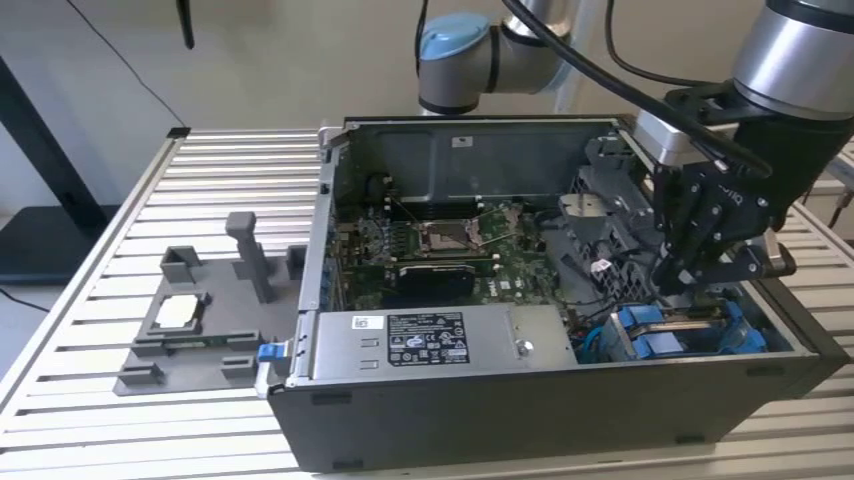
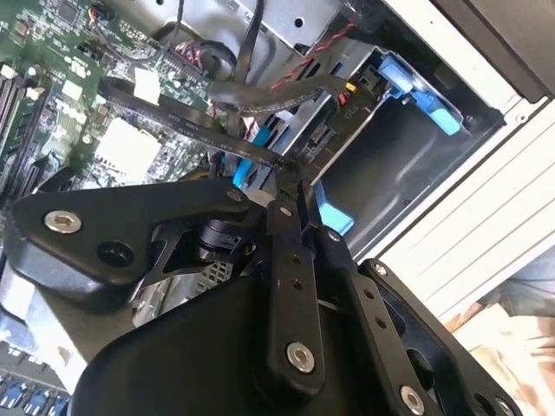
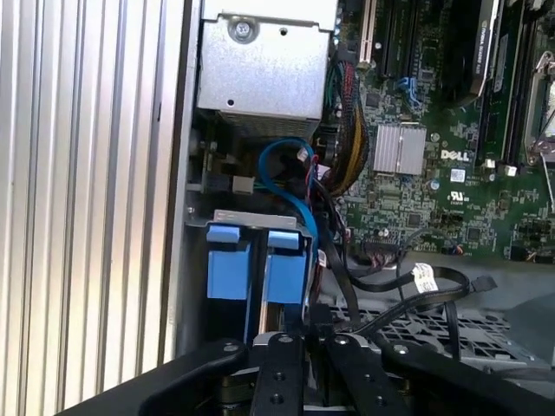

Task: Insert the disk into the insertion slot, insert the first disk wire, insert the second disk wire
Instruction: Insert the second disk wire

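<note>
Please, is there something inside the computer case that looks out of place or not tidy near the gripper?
Mostly no. The gripper hangs inside the open case, above the blue drive carriers. One thing stands out: loose black cables lie unplugged across the grey perforated bracket in the first wrist view. Nothing looks spilled or broken.

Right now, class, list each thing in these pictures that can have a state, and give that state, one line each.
Case: side open, lying flat on the slatted table.
Gripper: lowered inside the case over the blue tabs.
Slot: blue-tabbed bay, front looks empty.
Processor socket: uncovered.
Black cables: loose, ends unplugged.
</note>
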`<move>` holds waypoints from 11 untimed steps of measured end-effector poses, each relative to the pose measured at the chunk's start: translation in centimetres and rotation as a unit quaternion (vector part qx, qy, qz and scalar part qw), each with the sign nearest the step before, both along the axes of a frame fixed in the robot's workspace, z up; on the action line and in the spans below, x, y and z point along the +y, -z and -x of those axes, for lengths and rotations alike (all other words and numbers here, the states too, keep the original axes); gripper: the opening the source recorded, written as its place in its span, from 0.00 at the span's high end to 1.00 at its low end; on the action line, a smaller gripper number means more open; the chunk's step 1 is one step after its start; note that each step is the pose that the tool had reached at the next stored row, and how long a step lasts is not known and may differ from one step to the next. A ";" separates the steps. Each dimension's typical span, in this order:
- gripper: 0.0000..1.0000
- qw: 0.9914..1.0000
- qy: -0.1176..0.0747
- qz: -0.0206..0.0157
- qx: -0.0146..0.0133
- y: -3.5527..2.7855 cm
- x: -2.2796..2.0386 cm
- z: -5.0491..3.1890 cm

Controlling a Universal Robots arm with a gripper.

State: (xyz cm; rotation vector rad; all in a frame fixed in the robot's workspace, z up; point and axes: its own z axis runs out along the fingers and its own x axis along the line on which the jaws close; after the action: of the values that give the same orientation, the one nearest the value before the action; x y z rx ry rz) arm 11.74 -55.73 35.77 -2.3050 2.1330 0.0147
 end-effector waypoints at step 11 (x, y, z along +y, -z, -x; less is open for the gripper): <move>0.84 1.000 0.002 -0.002 0.003 0.06 -0.47 -0.85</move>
State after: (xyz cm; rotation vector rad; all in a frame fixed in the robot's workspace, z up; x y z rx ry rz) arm 12.59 -56.20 35.70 -2.3000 2.1382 0.0256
